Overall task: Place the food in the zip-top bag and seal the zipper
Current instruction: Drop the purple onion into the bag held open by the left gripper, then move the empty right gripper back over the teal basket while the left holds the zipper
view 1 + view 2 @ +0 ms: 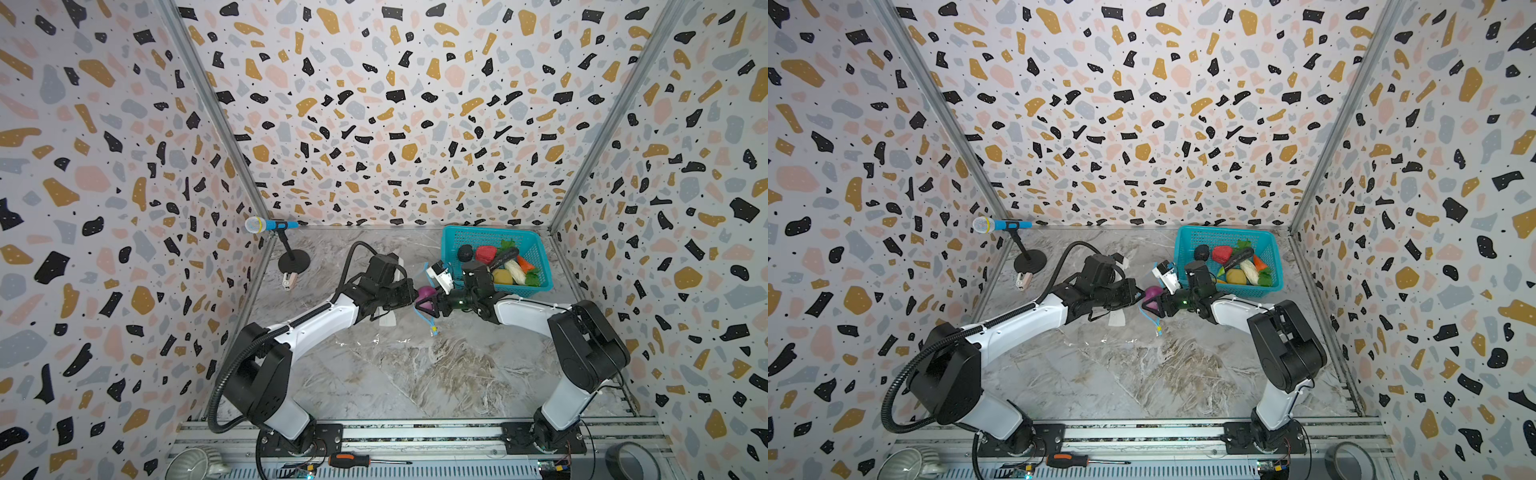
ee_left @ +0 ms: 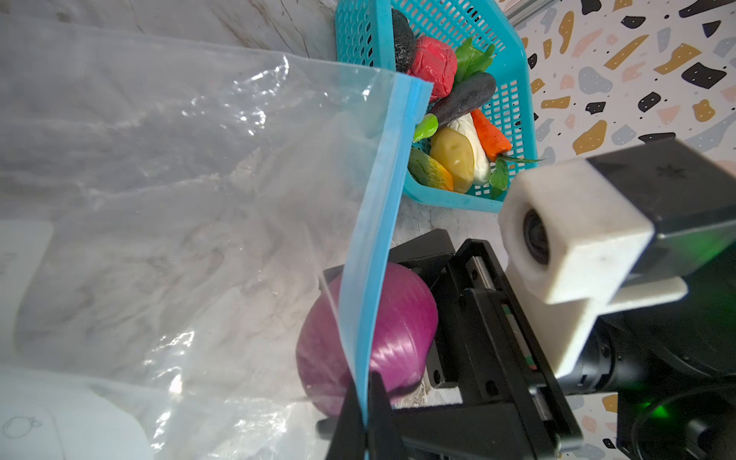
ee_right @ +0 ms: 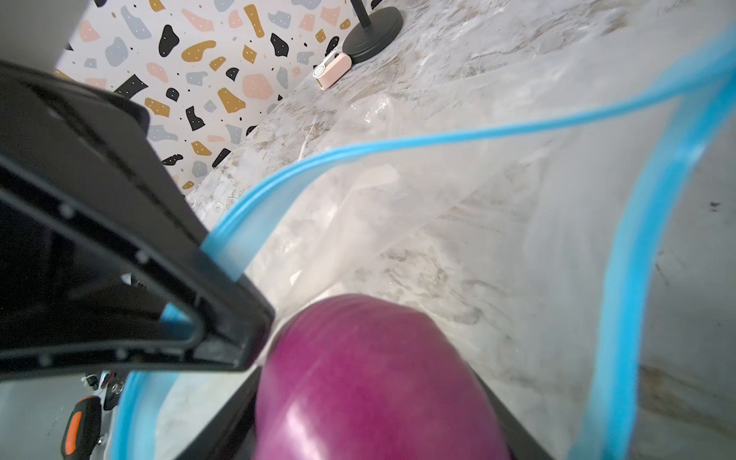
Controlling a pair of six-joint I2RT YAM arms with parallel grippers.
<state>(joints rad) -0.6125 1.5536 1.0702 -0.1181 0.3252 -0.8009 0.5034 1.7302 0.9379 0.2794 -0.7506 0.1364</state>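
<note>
Nearest the lens, purple onion (image 3: 370, 378), clamped between the wide-spread jaws of the right gripper (image 1: 428, 301) and poised in the mouth of the zip-top bag (image 2: 179, 199). Partly past the lip only: seen through clear film on one side of the zipper (image 2: 382, 199), bare on the other. Upper lip pinched and raised off the marble tabletop (image 1: 395, 374) by the left gripper (image 2: 365, 398), jaws closed tight on the blue strip, so the mouth gapes as a loop around the onion. No other food visible inside the bag; white label (image 2: 91, 422) showing through the plastic. Yellow slider (image 1: 434, 330) dangling at the strip's near end, track plainly unsealed. Judged as the loading step, with the first piece going in. Next move: carry the onion deeper, well clear of the lip, widen the right jaws to drop it, then back straight out without snagging the strip, with the left pinch held high throughout. After that, back to the teal basket (image 1: 490, 229) just beyond the bag's mouth, loaded with red pepper (image 2: 432, 65), aubergine (image 2: 466, 95), carrot (image 2: 488, 133), yellow piece (image 2: 452, 157), white piece (image 2: 480, 167) and greens (image 2: 472, 55). Sealing a long way off, by this reckoning.
</note>
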